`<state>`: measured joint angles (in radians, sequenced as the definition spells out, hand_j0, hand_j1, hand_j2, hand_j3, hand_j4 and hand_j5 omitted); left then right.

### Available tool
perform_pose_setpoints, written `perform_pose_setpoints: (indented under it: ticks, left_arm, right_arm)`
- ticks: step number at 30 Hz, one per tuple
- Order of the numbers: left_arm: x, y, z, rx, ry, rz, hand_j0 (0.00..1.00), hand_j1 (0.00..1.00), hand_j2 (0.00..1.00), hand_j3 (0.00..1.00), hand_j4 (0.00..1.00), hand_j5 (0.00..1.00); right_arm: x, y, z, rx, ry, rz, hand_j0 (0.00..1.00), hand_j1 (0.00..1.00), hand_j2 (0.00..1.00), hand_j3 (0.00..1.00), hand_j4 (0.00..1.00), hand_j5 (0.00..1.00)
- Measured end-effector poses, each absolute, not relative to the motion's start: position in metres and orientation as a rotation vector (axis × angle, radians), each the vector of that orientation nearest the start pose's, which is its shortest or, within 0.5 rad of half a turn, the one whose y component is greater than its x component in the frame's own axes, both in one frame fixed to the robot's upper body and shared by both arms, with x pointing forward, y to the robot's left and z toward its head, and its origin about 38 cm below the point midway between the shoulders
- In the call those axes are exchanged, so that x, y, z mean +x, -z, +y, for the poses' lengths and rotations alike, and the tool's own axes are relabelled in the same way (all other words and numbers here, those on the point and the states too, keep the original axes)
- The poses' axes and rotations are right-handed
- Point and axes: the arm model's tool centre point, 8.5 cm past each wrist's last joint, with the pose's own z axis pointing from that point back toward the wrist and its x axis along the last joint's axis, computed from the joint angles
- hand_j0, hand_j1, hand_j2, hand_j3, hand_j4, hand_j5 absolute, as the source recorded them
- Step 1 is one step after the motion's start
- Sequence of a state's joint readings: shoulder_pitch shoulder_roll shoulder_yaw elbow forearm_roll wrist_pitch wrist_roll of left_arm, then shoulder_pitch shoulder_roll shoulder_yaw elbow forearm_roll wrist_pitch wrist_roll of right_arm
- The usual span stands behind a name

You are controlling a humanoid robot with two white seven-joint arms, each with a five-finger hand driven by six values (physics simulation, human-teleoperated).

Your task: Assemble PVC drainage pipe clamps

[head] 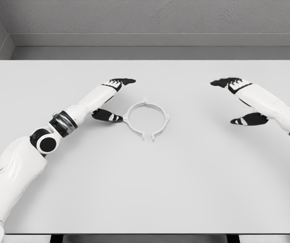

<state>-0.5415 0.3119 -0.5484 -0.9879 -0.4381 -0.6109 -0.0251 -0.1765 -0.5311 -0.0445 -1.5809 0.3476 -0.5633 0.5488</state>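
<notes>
Both white arms reach out over the white desk (185, 192), one from each side, and neither holds anything. The left arm comes up from the near left corner, bends at a dark-ringed wrist joint, and stretches toward the far middle. Its left hand (112, 98) is spread wide: the black-tipped fingers (122, 81) point away toward the far right, while the thumb (107, 116) juts out low on the near side, its tip just beside the left rim of the pipe clamp (146, 119). Whether it touches the rim, I cannot tell.

The clamp is a thin white ring lying flat around the middle of the desk, with small tabs on its edge and a split at its near side.

The right arm enters from the right edge. Its right hand (239, 98) is likewise wide open, fingers pointing left, thumb hanging nearer, well apart from the clamp.
</notes>
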Motion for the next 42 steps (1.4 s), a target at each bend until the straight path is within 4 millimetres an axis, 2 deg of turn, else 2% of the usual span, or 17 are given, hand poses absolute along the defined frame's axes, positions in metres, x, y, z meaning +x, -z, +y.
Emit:
perform_pose_setpoints:
  ticks: [3, 6, 29, 42]
  left_arm:
    - [0.472, -0.098, 0.204, 0.241, 1.324, -1.825, 1.0, 1.0, 1.0, 1.0, 1.0, 1.0]
    - [0.479, -0.103, 0.207, 0.256, 1.323, -1.822, 1.0, 1.0, 1.0, 1.0, 1.0, 1.0]
    - [0.479, -0.092, 0.192, 0.22, 1.309, -1.809, 1.0, 1.0, 1.0, 1.0, 1.0, 1.0]
    - [0.478, -0.092, 0.193, 0.223, 1.31, -1.811, 1.0, 1.0, 1.0, 1.0, 1.0, 1.0]
  right_arm:
    - [0.377, -0.219, -0.35, -0.462, -1.435, -1.819, 1.0, 1.0, 1.0, 1.0, 1.0, 1.0]
    - [0.376, -0.226, -0.353, -0.473, -1.405, -1.859, 1.0, 1.0, 1.0, 1.0, 1.0, 1.0]
    - [0.376, -0.224, -0.353, -0.464, -1.374, -1.88, 1.0, 1.0, 1.0, 1.0, 1.0, 1.0]
    - [0.376, -0.224, -0.352, -0.461, -1.374, -1.881, 1.0, 1.0, 1.0, 1.0, 1.0, 1.0]
